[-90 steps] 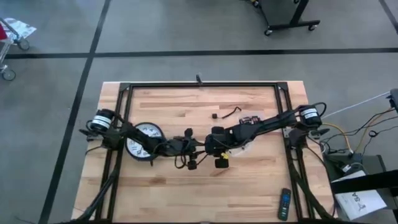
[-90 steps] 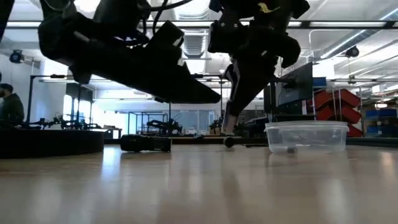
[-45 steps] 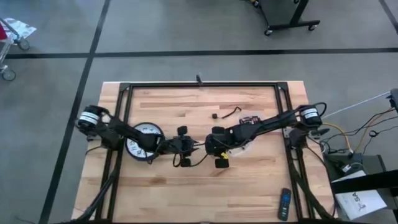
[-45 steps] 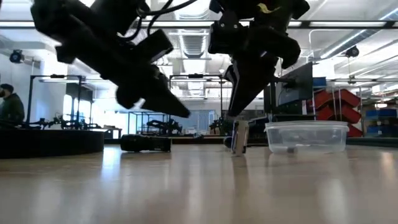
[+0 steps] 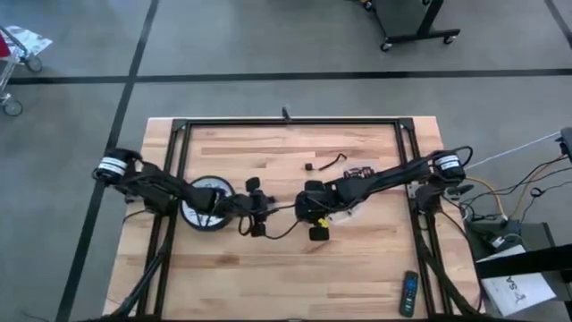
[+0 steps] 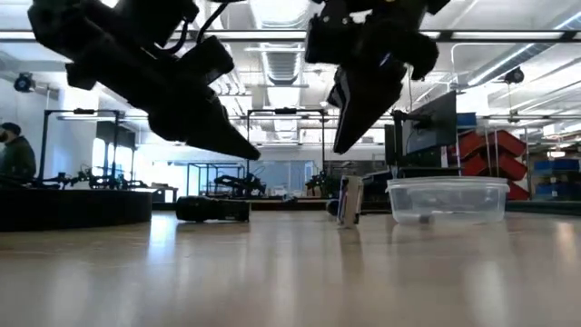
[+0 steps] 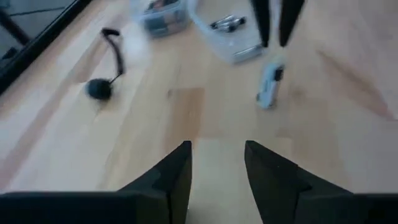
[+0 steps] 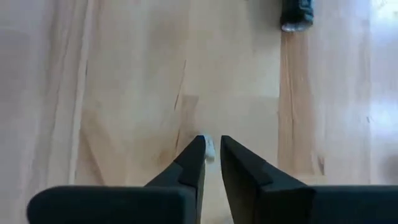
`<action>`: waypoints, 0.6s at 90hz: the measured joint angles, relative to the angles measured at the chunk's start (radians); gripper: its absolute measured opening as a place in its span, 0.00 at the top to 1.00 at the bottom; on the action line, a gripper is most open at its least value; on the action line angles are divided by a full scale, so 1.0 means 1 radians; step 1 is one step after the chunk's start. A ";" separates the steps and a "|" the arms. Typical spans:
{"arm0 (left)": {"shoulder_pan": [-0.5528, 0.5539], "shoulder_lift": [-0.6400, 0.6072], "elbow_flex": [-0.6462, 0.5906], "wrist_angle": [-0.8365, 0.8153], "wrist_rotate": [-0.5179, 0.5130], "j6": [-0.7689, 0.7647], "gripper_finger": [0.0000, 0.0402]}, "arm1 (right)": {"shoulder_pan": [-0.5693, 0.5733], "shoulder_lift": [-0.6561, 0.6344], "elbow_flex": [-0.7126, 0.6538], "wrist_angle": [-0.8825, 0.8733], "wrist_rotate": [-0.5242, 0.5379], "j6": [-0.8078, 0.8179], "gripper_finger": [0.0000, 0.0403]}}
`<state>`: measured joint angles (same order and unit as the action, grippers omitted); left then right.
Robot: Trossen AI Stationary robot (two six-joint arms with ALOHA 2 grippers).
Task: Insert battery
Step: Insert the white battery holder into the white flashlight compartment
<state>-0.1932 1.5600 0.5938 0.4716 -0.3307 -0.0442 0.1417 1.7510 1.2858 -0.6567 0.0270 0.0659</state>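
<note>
**Entry: battery insertion, spatial relation governing the next move**

- Table (image 5: 357, 268): wooden top, on which everything below is set
- Battery (image 6: 349, 200): a small pale oblong piece, taken to be the task's battery, though its type cannot be made out. In the low view it is seen standing on end on the bare wood, just beside the clear container (image 6: 447, 200) and not inside it. It is touched by neither arm
- Right gripper (image 8: 211, 142): held almost directly over the battery, fingers pointed down and parted by a slim gap only, with nothing gripped. In its own wrist view a sliver of white shows at the gap between the tips. In the low view a clear air space is seen between tips and battery
- Left gripper (image 7: 217, 149): fingers spread, nothing held. It is raised off the table, well to the side toward the clock (image 5: 204, 192), and faced toward the battery (image 7: 270, 87)
- Deciding relation: the battery lies straight below the right gripper with its long axis vertical, so the right arm is judged much the nearer. A straight descent would be called for, the narrow gap lined up across the battery's short width. A knock from one finger could tip it
- Also listed: remote (image 5: 407, 293) at the near right corner; spare cells inside the container; receiving device not identified
</note>
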 joint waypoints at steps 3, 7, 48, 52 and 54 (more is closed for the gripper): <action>0.000 0.023 0.000 0.039 0.015 0.005 0.68 | 0.003 -0.005 0.000 -0.028 0.000 0.018 0.93; 0.000 0.057 0.001 0.096 0.036 0.013 0.69 | 0.009 -0.011 0.000 -0.054 -0.002 0.046 0.94; 0.023 0.306 0.176 0.154 0.055 0.086 0.75 | 0.049 -0.015 -0.109 0.006 -0.001 0.257 0.96; 0.029 0.309 0.187 0.132 0.059 0.082 0.75 | 0.049 -0.014 -0.124 0.045 -0.001 0.257 0.96; 0.031 0.309 0.191 0.123 0.062 0.077 0.75 | 0.050 -0.014 -0.131 0.057 -0.001 0.257 0.96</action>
<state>-0.1622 1.8694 0.7852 0.5946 -0.2691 0.0332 0.1913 1.7367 1.1550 -0.5997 0.0259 0.3228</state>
